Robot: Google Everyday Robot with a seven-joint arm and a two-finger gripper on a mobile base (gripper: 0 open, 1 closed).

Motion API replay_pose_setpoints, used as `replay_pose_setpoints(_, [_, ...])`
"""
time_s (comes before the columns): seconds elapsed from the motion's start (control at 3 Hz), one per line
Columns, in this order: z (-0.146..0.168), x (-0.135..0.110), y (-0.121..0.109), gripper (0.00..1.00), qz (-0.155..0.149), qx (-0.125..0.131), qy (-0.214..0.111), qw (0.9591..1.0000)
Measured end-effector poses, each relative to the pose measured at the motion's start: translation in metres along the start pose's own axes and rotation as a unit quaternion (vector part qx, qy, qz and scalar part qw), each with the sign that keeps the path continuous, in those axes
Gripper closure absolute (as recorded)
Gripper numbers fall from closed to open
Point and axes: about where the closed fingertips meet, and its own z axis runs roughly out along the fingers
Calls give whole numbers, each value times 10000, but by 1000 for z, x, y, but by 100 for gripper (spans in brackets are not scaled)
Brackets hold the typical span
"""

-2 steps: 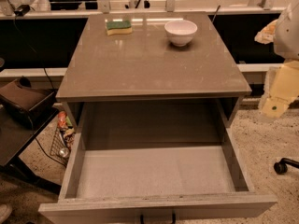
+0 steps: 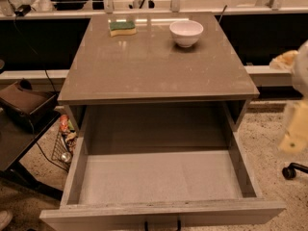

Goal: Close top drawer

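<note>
Standing open, top drawer (image 2: 159, 177) shows bare floor; hand (image 2: 293, 136) at right edge.

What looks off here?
Nothing spilled or damaged. The wide grey-taupe top drawer stands pulled out, empty; white round bowl and green-yellow sponge sit tidy on the grey cabinet top. The gripper hangs right of it, apart.

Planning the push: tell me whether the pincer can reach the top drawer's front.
Probably yes: the pincer hangs at the right, beside the open top drawer, with nothing visible between it and the front panel.
</note>
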Motion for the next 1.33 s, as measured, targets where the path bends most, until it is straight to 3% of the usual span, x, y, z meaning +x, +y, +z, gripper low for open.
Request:
replay_pose_setpoints(0.33, [28, 45, 45, 24, 88, 19, -83, 9999])
replay_pose_setpoints(0.67, [71, 86, 117, 56, -145, -33, -97, 9998])
replay_pose_setpoints(1.0, [109, 111, 177, 78, -236, -364, -40, 9990])
replay_pose_setpoints(1.33, [150, 131, 250, 100, -241, -767, -271, 9964])
